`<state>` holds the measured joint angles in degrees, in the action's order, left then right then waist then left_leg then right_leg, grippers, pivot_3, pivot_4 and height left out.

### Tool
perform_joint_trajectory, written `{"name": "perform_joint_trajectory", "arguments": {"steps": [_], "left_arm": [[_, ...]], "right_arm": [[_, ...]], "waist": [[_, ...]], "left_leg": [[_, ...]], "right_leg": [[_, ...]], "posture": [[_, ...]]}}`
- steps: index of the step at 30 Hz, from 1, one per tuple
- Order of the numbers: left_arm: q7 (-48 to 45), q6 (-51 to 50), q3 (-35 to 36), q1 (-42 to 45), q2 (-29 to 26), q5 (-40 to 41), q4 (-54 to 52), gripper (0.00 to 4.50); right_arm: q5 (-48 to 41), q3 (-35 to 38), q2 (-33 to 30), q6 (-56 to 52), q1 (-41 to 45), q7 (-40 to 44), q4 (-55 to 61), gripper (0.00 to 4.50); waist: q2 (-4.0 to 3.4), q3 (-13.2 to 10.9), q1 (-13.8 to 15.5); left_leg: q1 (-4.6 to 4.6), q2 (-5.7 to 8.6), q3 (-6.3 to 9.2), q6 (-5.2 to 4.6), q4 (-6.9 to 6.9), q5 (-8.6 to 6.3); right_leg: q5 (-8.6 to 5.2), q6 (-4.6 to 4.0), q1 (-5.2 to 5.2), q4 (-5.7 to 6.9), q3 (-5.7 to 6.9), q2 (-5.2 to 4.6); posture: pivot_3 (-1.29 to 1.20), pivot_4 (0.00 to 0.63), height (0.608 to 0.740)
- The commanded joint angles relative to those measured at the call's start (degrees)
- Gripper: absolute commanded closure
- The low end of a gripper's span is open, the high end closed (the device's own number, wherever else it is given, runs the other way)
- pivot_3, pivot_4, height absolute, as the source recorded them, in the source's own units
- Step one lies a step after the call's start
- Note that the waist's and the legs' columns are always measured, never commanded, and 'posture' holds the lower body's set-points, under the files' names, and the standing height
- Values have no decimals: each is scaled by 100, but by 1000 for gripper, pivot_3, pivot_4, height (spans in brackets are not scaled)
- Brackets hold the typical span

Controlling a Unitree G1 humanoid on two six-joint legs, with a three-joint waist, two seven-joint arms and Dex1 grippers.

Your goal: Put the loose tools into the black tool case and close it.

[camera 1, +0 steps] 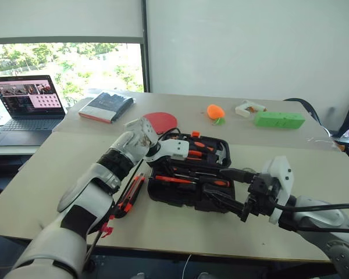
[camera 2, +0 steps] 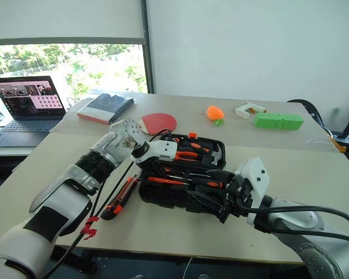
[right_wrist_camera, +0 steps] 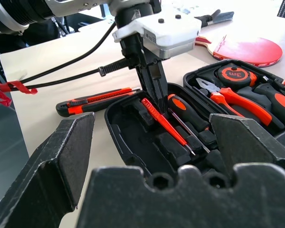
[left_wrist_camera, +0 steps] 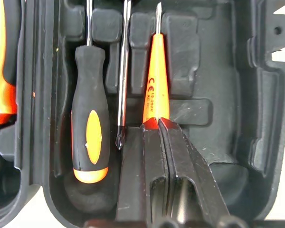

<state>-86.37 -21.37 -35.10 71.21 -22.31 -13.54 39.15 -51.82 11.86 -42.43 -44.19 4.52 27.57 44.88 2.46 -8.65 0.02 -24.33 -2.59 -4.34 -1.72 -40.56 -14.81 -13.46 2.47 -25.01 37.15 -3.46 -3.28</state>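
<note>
Black tool case [camera 1: 163,193], open: left pincer [left_wrist_camera: 157,124] pinching slim orange tester [left_wrist_camera: 156,80]; right pincer [right_wrist_camera: 152,142] spread; utility knife [camera 1: 130,195] left on table [camera 1: 58,168].

L arm stretched fwd, wrist bent down, left pincer [right_wrist_camera: 154,95] closed, R arm bent inward, right pincer [camera 1: 235,195] wide open

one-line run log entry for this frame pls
left gripper: shut, tips at orange tester in black tool case | right gripper: open | utility knife: on table | case: open
</note>
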Motion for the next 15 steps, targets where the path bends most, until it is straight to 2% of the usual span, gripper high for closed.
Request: {"name": "perform_joint_trajectory", "arguments": {"steps": [1, 15], "left_arm": [[23, 68, 66, 28, 52, -63, -40, 4442], [50, 132, -19, -166, 48, -206, -188, 4442]], "right_arm": [[-16, 85, -73, 90, 11, 44, 151, 0], [-1, 57, -17, 119, 31, 18, 102, 0]], "waist": [[0, 0, 1], [0, 0, 6]], "left_leg": [[0, 0, 0, 0, 0, 0], [1, 0, 1, 0, 0, 0]], "right_leg": [[0, 0, 0, 0, 0, 0], [0, 0, 1, 0, 0, 0]], "posture": [[0, 150, 736], [0, 150, 736]]}}
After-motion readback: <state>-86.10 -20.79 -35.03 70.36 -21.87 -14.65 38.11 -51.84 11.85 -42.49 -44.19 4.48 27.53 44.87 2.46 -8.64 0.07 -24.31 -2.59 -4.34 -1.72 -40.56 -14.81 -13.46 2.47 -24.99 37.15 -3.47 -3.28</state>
